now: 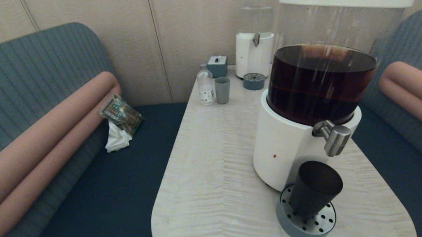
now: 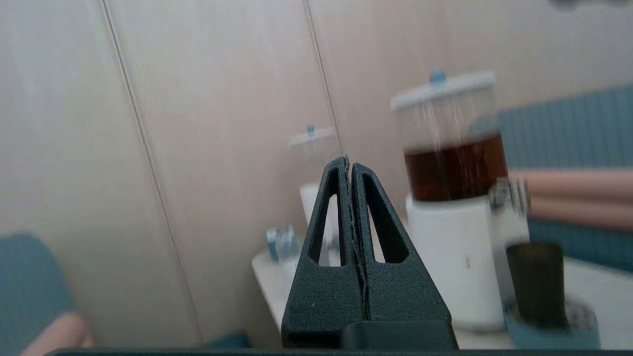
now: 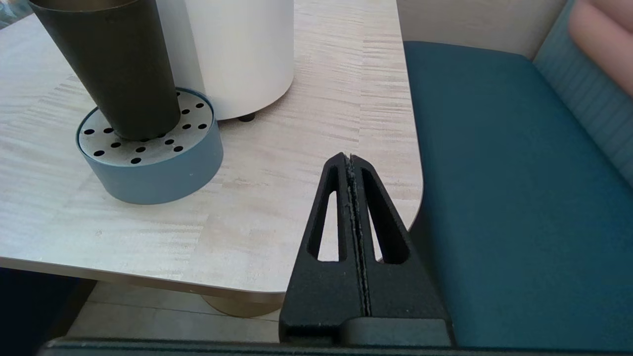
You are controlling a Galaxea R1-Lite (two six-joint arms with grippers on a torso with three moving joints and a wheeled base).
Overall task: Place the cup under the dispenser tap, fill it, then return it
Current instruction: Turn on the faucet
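Note:
The dark tapered cup (image 1: 314,189) stands upright on the round blue-grey drip tray (image 1: 288,223), directly below the brushed-steel dispenser tap (image 1: 334,136) of the big white-based dispenser (image 1: 288,147) holding dark brown liquid. The cup (image 3: 111,64) and drip tray (image 3: 163,165) also fill the right wrist view's corner. My right gripper (image 3: 350,157) is shut and empty, hovering off the table's near right corner, apart from the cup. My left gripper (image 2: 347,160) is shut and empty, held in the air left of the table, with the cup (image 2: 536,282) far off. Neither arm shows in the head view.
At the table's far end stand a clear-liquid dispenser (image 1: 254,40), its small drip tray (image 1: 254,82), a grey-green cup (image 1: 222,90), a small bottle (image 1: 205,84) and a blue box (image 1: 217,65). Blue bench seats flank the table (image 1: 213,161); a packet and tissue (image 1: 119,119) lie on the left one.

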